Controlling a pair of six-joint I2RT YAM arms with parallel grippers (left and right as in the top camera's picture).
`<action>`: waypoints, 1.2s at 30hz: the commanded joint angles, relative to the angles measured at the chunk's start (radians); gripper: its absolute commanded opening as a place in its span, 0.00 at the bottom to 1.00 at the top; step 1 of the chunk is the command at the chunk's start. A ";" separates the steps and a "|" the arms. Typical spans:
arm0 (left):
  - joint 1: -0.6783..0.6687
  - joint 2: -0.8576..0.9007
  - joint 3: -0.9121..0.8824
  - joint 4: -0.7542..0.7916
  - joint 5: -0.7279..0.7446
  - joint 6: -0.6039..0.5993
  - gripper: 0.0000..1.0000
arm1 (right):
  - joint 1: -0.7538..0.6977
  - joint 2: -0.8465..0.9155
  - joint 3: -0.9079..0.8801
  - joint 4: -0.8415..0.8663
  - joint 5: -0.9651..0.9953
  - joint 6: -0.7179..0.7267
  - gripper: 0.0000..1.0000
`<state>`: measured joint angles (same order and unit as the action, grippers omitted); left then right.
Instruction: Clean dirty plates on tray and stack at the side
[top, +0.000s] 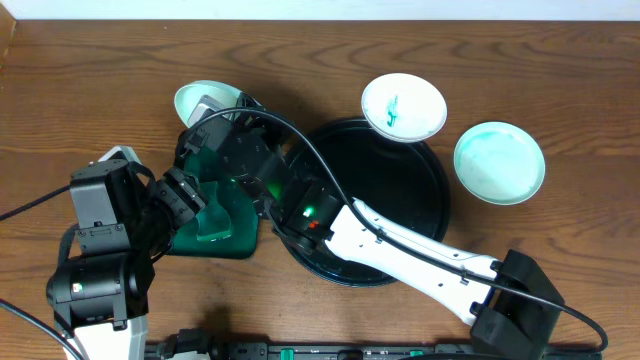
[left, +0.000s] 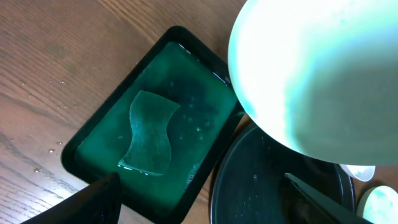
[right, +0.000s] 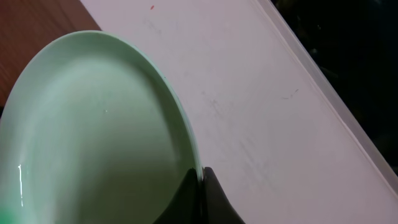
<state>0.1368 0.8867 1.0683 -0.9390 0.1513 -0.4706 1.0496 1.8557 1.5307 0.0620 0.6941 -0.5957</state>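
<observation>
The black tray (top: 420, 215) lies mid-table, partly under my right arm. My right gripper (top: 222, 128) is shut on the rim of a pale green-white plate (top: 200, 98), holding it tilted above the table left of the tray. In the right wrist view the fingers (right: 202, 177) pinch that plate's edge (right: 93, 137). The plate fills the upper right of the left wrist view (left: 317, 74). A white plate with a teal smear (top: 403, 106) rests at the tray's far rim. A teal-tinted plate (top: 499, 162) lies on the table right of the tray. My left gripper (top: 190, 200) (left: 202, 183) is open and empty.
A dark green rectangular tray (top: 215, 245) (left: 93, 134) holding a wet green sponge (left: 149, 134) sits left of the black tray (left: 280, 186), under my left gripper. The table is brown wood (top: 100, 80). A white wall edge runs along the back.
</observation>
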 joint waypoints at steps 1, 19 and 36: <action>0.004 0.001 0.022 -0.003 -0.002 0.006 0.80 | 0.005 -0.023 0.020 -0.006 -0.014 0.003 0.01; 0.004 0.001 0.022 -0.003 -0.002 0.006 0.80 | -0.036 -0.019 0.019 -0.065 -0.091 0.164 0.01; 0.004 0.001 0.022 -0.003 -0.002 0.006 0.80 | -0.166 -0.015 0.020 -0.261 -0.402 0.620 0.01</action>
<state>0.1368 0.8867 1.0683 -0.9394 0.1516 -0.4706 0.9302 1.8503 1.5417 -0.1787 0.4191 -0.1818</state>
